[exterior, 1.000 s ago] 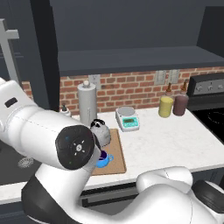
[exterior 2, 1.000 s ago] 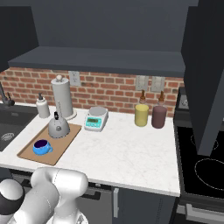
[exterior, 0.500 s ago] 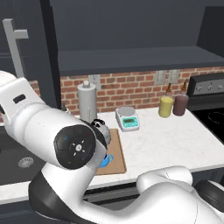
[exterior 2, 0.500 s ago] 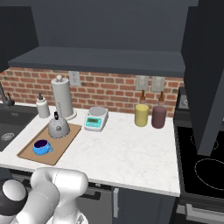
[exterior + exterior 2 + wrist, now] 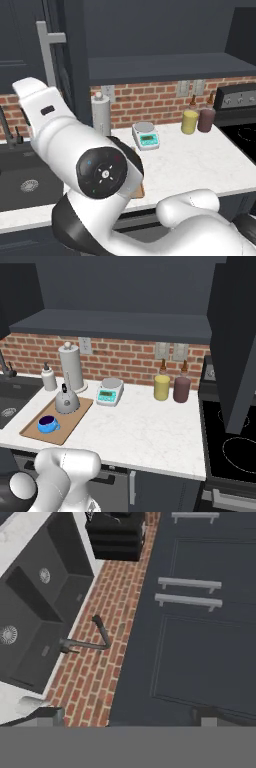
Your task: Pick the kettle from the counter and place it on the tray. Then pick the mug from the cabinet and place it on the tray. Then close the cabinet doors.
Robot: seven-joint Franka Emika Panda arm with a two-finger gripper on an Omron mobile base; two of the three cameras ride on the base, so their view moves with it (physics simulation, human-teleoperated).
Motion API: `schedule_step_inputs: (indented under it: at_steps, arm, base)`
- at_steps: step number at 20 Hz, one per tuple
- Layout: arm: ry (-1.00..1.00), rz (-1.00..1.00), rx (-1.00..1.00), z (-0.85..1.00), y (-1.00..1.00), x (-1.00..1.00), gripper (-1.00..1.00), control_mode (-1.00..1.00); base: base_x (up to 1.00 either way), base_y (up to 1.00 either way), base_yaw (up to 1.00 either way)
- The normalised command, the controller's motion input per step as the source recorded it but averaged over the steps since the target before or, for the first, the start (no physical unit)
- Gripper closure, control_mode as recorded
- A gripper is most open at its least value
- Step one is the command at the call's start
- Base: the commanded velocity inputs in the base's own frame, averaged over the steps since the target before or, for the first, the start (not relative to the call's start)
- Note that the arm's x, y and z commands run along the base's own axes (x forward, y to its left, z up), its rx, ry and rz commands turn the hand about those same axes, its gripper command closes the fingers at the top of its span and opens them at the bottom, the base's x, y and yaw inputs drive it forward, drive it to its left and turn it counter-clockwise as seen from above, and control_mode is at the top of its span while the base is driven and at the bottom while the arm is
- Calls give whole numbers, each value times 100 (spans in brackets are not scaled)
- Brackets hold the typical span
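In the right base view the grey kettle (image 5: 66, 401) and the blue mug (image 5: 47, 424) stand on the wooden tray (image 5: 75, 415) at the left of the white counter (image 5: 150, 431). A tall charcoal cabinet door (image 5: 234, 341) hangs open at the right. In the left base view my arm hides the tray but for a corner (image 5: 141, 190); another cabinet door with a grey bar handle (image 5: 47, 55) stands at the upper left. The hand view has my gripper (image 5: 128, 716) open and empty, close to dark panelled doors with bar handles (image 5: 189, 601).
A paper-towel roll (image 5: 70, 366), soap dispenser (image 5: 48, 379), kitchen scale (image 5: 110, 392), yellow bottle (image 5: 161, 387) and dark bottle (image 5: 181, 388) line the brick wall. The dark sink (image 5: 35, 607) with its faucet (image 5: 92, 641) lies left, the stove (image 5: 232, 448) right.
In the left base view the door's bar handle has swung to the right. My arm has swung to the right and now covers the kettle and mug there. The right base view is unchanged.
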Motion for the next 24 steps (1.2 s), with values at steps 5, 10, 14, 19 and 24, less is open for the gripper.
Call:
schedule_step_inputs:
  at_steps: [5, 10, 14, 19, 24]
  arm:
    - [0, -18, 0, 0, -82, 12, -100, -100]
    - [0, -21, 0, 0, -81, 23, -100, -100]
    - [0, -23, 0, 0, -78, 33, -100, -100]
    - [1, -20, 0, 0, -71, 48, -100, -100]
    - [4, -11, 1, 0, -66, 64, -100, -100]
  base:
    - [0, 0, 0]
    - [0, 0, 0]
    - [0, 0, 0]
    - [0, 0, 0]
    - [0, 0, 0]
